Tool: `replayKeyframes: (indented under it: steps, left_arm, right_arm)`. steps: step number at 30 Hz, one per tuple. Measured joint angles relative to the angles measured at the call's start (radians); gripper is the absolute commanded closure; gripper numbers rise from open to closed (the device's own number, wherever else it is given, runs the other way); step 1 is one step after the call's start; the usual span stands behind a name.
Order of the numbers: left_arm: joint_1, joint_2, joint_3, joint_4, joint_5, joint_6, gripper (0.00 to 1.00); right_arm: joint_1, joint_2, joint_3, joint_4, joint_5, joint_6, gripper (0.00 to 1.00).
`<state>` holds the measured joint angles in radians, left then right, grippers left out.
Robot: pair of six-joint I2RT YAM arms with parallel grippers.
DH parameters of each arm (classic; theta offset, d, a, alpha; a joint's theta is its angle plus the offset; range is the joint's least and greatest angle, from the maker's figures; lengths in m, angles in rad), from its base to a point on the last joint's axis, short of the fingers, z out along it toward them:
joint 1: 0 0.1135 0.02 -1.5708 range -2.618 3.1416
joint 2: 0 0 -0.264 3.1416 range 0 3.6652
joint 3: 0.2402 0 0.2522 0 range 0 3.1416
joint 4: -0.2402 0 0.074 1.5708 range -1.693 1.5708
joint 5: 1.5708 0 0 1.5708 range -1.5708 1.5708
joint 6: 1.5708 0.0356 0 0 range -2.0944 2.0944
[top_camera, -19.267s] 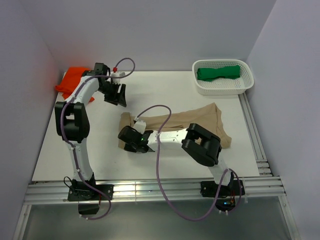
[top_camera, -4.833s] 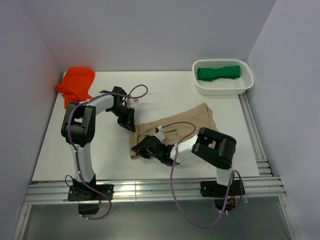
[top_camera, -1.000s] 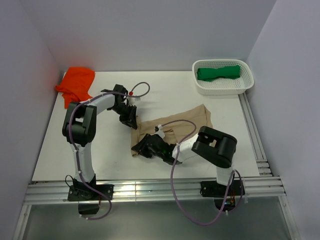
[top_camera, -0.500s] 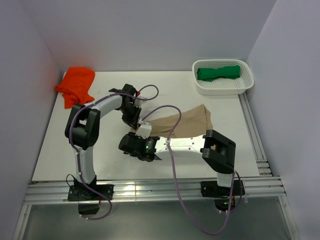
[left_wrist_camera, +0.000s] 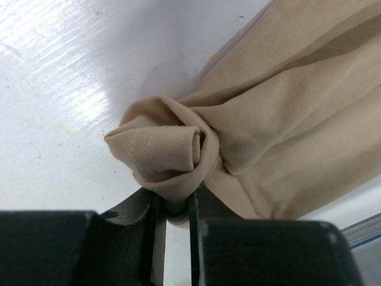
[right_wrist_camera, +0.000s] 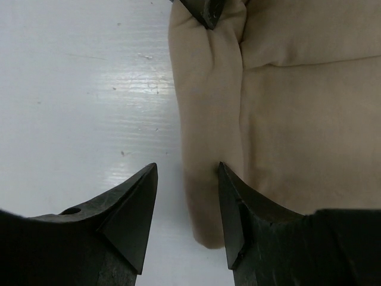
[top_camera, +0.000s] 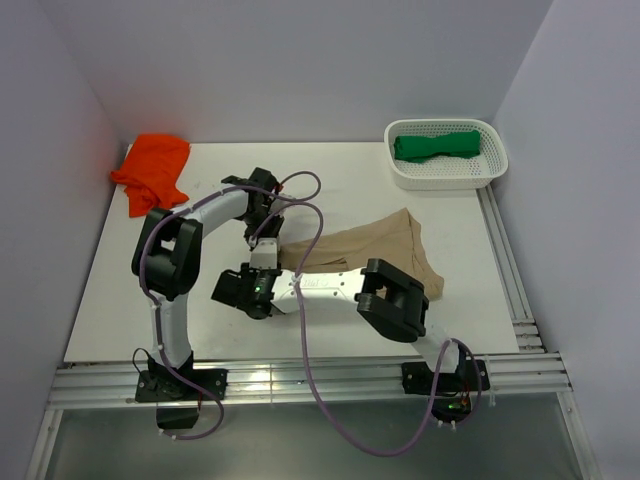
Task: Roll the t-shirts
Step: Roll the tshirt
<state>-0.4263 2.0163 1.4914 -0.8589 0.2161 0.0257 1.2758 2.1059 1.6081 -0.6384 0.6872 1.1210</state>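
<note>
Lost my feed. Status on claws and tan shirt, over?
Left claw shut on tan t-shirt, at its rolled corner. Right claw open, straddling its edge. Orange t-shirt, white basket well apart.

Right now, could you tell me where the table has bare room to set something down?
Bare table lies along the back between the orange t-shirt and the white basket, and at the front left beside the left arm. The middle is crowded: the left gripper and right gripper meet at the tan t-shirt.

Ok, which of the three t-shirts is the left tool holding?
The tan t-shirt, mid-table; the orange t-shirt lies far left, the green t-shirt in the basket.
</note>
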Motion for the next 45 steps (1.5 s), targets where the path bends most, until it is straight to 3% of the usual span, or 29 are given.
replayKeyframes:
  steps: [8,14,20,21,22,26,31,35,40,45]
  left_arm:
    - [-0.005,0.001,0.004,-0.006,-0.011,0.0,0.83]
    - [-0.005,0.008,0.019,-0.022,-0.012,-0.002,0.67]
    - [-0.005,0.026,0.053,-0.044,-0.003,-0.003,0.48]
    - [-0.005,0.03,0.061,-0.047,0.0,-0.004,0.45]
    - [-0.005,0.034,0.068,-0.049,0.003,-0.004,0.43]
    - [0.004,0.048,0.113,-0.07,0.041,-0.004,0.36]
    - [0.063,0.057,0.224,-0.111,0.171,0.001,0.33]
    - [0.154,0.052,0.261,-0.108,0.291,0.02,0.32]
    - [0.251,0.004,0.126,-0.064,0.401,0.045,0.32]
    - [0.263,-0.023,-0.053,0.021,0.471,0.061,0.32]
  right_arm:
    - [0.0,0.045,0.027,-0.054,0.003,0.0,0.48]
    - [0.0,0.046,0.012,-0.09,-0.024,0.03,0.51]
    - [0.001,0.068,0.009,-0.107,-0.034,0.041,0.65]
    - [0.001,0.068,0.009,-0.107,-0.033,0.041,0.75]
    - [0.001,0.068,0.009,-0.107,-0.033,0.04,0.78]
    - [0.0,0.052,-0.023,-0.064,-0.037,0.031,0.84]
    - [-0.031,-0.093,-0.274,0.214,-0.118,0.011,0.84]
    - [-0.093,-0.229,-0.545,0.574,-0.276,0.016,0.83]
    - [-0.166,-0.259,-0.76,0.991,-0.46,0.068,0.83]
    - [-0.206,-0.192,-0.893,1.363,-0.603,0.162,0.83]
